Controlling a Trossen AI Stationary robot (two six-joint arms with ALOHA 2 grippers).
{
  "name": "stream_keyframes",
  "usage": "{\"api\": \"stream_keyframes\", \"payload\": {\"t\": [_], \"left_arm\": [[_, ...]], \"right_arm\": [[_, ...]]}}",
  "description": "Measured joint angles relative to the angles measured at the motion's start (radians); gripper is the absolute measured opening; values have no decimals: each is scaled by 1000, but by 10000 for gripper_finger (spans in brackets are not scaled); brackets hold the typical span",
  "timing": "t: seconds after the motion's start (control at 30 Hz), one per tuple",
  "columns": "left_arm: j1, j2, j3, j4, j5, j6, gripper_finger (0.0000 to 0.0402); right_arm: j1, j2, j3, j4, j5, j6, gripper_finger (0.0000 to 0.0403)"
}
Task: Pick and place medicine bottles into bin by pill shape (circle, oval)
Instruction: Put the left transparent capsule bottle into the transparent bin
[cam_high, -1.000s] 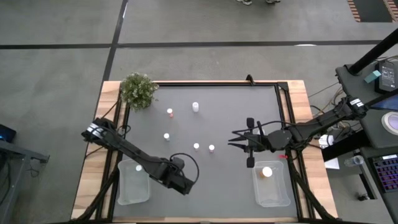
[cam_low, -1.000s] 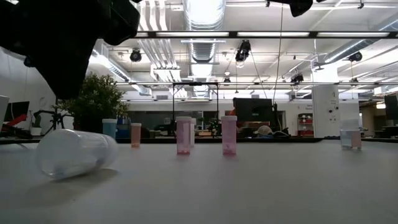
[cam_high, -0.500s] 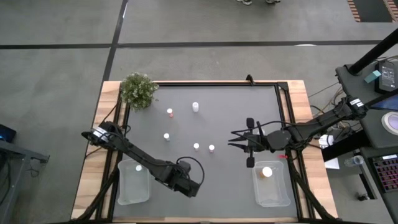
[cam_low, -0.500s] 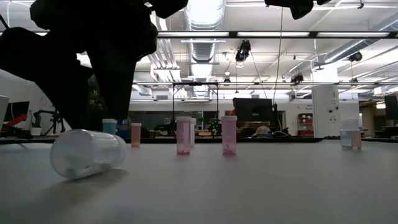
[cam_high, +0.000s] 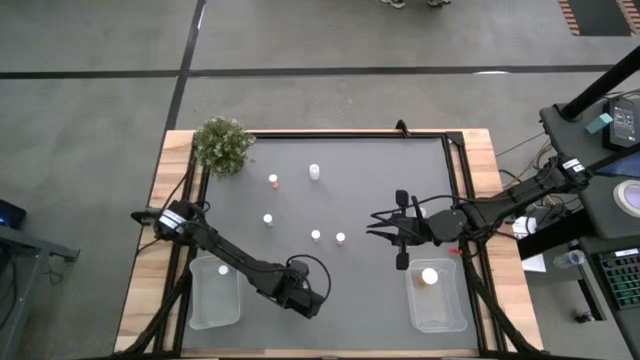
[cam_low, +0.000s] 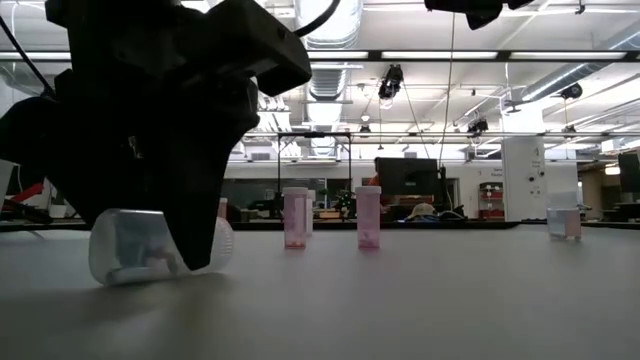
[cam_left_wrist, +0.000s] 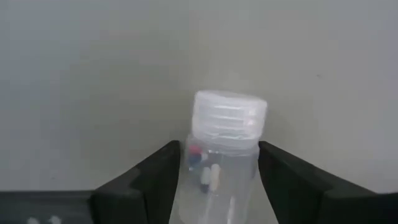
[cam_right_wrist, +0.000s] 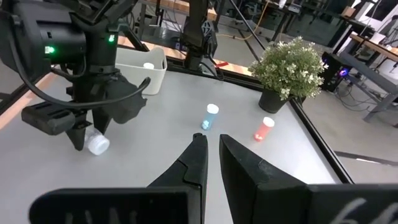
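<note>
Clear bottle (cam_left_wrist: 221, 162) lies on its side on the mat, white cap pointing away from my left gripper (cam_left_wrist: 217, 180), just right of the left bin (cam_high: 214, 295). My left fingers (cam_left_wrist: 152, 183) straddle its body, spread, not clamping. My right gripper (cam_right_wrist: 211, 155) hovers clenched, empty, high above the mat, behind and left of the right bin (cam_high: 436, 300).

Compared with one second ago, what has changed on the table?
The left gripper moved toward the table's front middle, opened, and came down around the clear bottle lying on its side. The right gripper, the standing bottles and both bins stayed put.
</note>
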Motion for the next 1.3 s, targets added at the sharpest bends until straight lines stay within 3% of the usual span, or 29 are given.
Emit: {"api": "stream_keyframes", "payload": {"t": [0.23,0.4,0.5,0.73,0.9,1.1,1.3], "left_arm": [[0,-15,-2,-23,-4,51,119],[2,-24,-4,-34,-46,128,117],[2,-55,-2,-35,-121,237,117],[36,-192,-10,-25,-414,644,118],[60,-285,-11,165,-578,1089,118],[72,-312,-11,511,-596,1569,119],[74,-303,-42,639,-594,1667,120]], "right_arm": [[0,0,0,0,0,0,31],[0,0,-6,-1,0,17,31],[1,0,-17,0,0,35,31],[1,0,-137,137,-20,78,31],[1,6,-242,395,-184,37,31],[1,39,-291,608,-219,26,31],[28,107,-267,685,-246,4,49]]}}
